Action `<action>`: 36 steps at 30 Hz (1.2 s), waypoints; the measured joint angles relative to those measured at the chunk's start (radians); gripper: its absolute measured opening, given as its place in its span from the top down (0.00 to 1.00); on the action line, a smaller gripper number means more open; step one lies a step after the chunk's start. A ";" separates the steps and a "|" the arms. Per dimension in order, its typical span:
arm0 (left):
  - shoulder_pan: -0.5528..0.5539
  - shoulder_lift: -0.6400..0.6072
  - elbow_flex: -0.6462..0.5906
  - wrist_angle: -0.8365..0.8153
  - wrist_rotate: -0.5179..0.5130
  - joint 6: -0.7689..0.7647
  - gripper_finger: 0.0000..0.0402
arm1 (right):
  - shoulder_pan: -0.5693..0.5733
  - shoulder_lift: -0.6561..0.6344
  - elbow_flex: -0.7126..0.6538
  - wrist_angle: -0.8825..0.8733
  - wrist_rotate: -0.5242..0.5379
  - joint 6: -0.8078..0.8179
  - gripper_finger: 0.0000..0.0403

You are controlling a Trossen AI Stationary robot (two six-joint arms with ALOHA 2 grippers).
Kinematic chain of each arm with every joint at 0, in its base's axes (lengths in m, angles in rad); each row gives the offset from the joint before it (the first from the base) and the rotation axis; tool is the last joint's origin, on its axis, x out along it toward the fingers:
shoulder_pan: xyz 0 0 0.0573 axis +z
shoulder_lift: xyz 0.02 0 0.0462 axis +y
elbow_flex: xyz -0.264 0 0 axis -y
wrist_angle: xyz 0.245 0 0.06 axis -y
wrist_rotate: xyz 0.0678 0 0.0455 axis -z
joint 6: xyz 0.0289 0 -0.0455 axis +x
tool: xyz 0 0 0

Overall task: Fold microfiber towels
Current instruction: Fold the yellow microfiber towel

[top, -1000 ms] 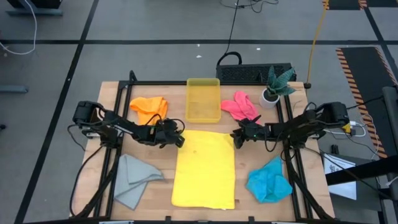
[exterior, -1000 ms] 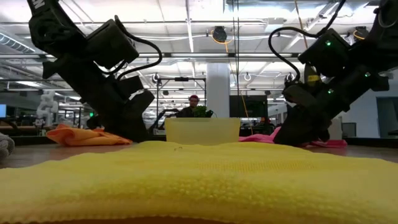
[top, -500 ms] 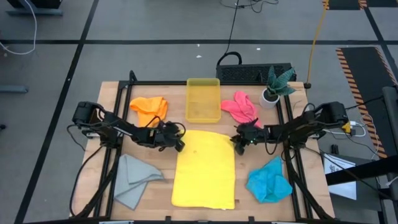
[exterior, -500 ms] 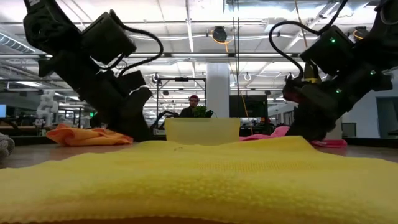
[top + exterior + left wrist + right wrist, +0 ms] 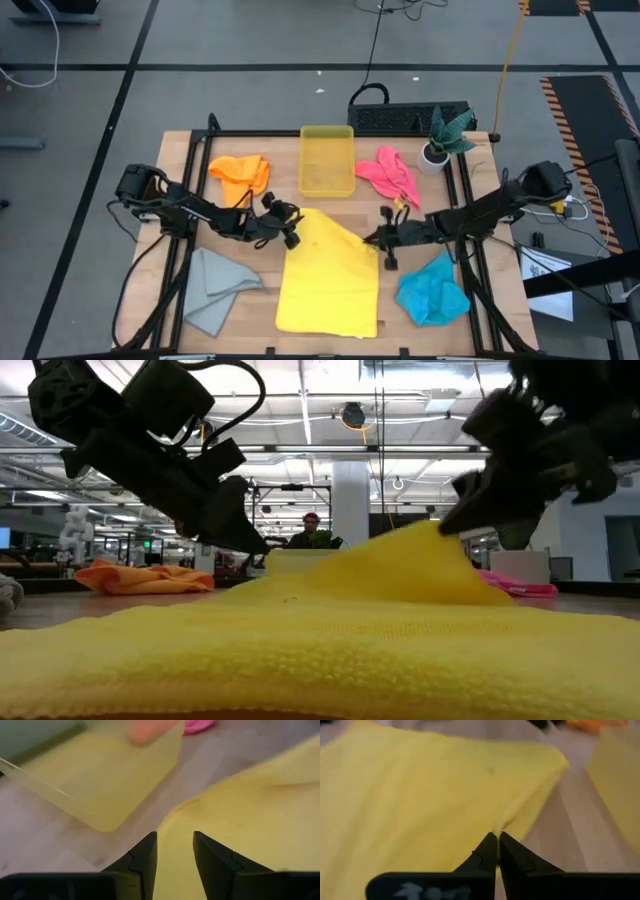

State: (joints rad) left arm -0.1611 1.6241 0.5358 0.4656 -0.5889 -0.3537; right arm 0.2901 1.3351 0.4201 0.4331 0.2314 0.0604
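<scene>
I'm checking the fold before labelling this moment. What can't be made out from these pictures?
- Left end effector and yellow towel: wrist view shows open fingers above the edge; contact unclear.
- Yellow bin, low view: mostly hidden behind the lifted towel.
- Grey towel, low view: cut off by the picture edge.

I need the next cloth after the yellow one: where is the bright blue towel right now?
In the high view the bright blue towel lies crumpled at the table's front right, just right of the yellow towel and below the right gripper.
</scene>
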 joint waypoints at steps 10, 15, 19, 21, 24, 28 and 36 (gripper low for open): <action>-0.043 0.045 0.000 0.067 0.073 0.188 0.68 | 0.153 0.058 0.031 -0.026 -0.004 0.045 0.99; -0.109 0.044 0.000 0.127 0.149 0.271 0.68 | 0.189 0.112 0.027 -0.057 -0.002 0.129 0.99; -0.173 0.042 0.012 0.197 0.145 0.370 0.68 | 0.193 0.155 0.018 -0.061 -0.002 0.185 0.99; -0.196 0.042 0.023 0.197 0.136 0.416 0.68 | 0.192 0.169 0.013 -0.057 -0.001 0.201 0.99; -0.197 0.041 0.029 0.176 0.052 0.363 0.68 | 0.193 0.170 0.004 -0.059 -0.001 0.228 0.99; -0.130 0.041 0.029 0.067 -0.062 0.056 0.68 | 0.196 0.165 -0.001 -0.057 -0.001 0.242 0.99; 0.038 0.054 0.027 -0.045 0.313 -0.253 0.68 | 0.196 0.165 -0.001 -0.052 0.000 0.241 0.99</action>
State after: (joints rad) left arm -0.1230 1.6783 0.5625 0.4206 -0.2756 -0.6068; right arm 0.4866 1.5005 0.4191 0.3815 0.2310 0.3018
